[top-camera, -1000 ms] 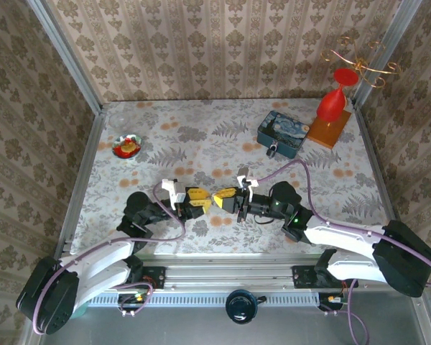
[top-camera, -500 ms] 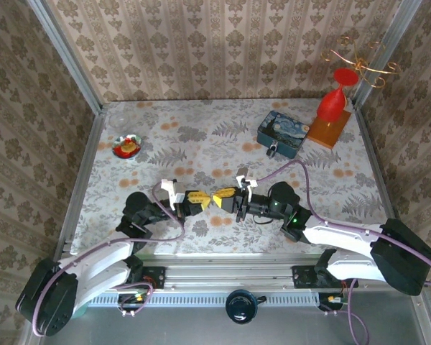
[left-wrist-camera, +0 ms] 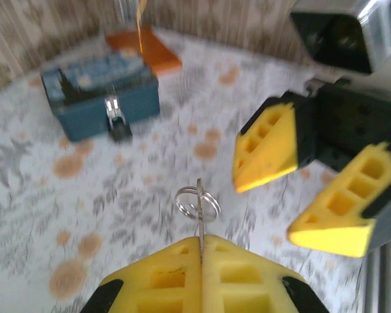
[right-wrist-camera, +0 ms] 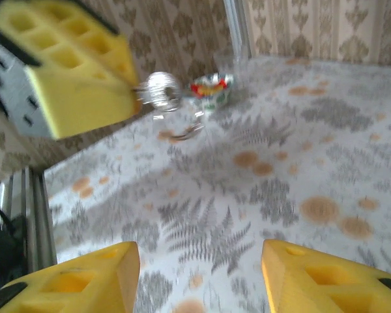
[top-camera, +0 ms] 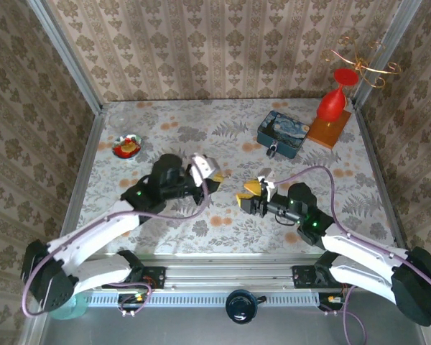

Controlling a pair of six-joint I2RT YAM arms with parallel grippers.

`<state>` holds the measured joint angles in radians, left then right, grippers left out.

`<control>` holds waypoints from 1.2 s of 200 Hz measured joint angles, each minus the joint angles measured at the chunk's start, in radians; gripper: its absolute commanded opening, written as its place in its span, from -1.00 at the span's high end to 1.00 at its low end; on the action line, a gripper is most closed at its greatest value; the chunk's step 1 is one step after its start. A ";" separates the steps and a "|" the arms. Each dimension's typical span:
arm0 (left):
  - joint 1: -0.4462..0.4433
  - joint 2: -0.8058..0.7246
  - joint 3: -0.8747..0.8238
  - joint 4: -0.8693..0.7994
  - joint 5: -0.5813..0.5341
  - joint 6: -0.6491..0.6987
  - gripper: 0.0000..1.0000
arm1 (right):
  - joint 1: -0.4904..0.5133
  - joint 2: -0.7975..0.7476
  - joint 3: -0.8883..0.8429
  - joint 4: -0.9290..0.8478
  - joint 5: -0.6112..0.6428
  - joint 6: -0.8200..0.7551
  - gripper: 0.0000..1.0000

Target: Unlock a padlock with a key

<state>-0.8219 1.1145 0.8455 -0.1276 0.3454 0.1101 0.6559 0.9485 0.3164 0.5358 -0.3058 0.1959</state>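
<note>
In the closed left gripper point(left-wrist-camera: 202, 241), the key point(left-wrist-camera: 199, 207), blade hidden.

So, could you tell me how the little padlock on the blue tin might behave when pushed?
The padlock looks tiny and is hooked to the front of the tin by a thin shackle, so it will probably swing away rather than hold firm. It seems light; the open right pincer may need to steady it.

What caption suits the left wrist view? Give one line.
Left gripper pinches the ringed key; padlock at the blue tin front beyond.
</note>
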 measured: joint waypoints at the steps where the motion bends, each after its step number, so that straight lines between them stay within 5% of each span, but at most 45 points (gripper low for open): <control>1: -0.002 0.004 0.003 -0.008 -0.002 0.003 1.00 | 0.000 0.000 -0.005 0.000 -0.002 -0.002 -0.10; 42: -0.037 0.120 0.125 -0.355 -0.028 0.150 1.00 | -0.012 0.010 -0.060 0.051 -0.129 -0.018 -0.10; 81: -0.089 0.169 0.230 -0.509 -0.003 0.245 1.00 | -0.012 0.090 -0.065 0.175 -0.231 0.019 -0.06; 192: -0.114 0.184 0.245 -0.584 0.077 0.310 1.00 | 0.024 0.182 -0.053 0.232 -0.331 0.042 0.19; 240: -0.115 0.184 0.245 -0.584 0.097 0.311 1.00 | 0.041 0.208 -0.023 0.232 -0.338 0.037 0.47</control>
<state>-0.9367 1.2987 1.0901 -0.7113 0.4427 0.4206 0.6971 1.1568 0.2935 0.7677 -0.6434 0.2325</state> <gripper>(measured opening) 0.056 0.285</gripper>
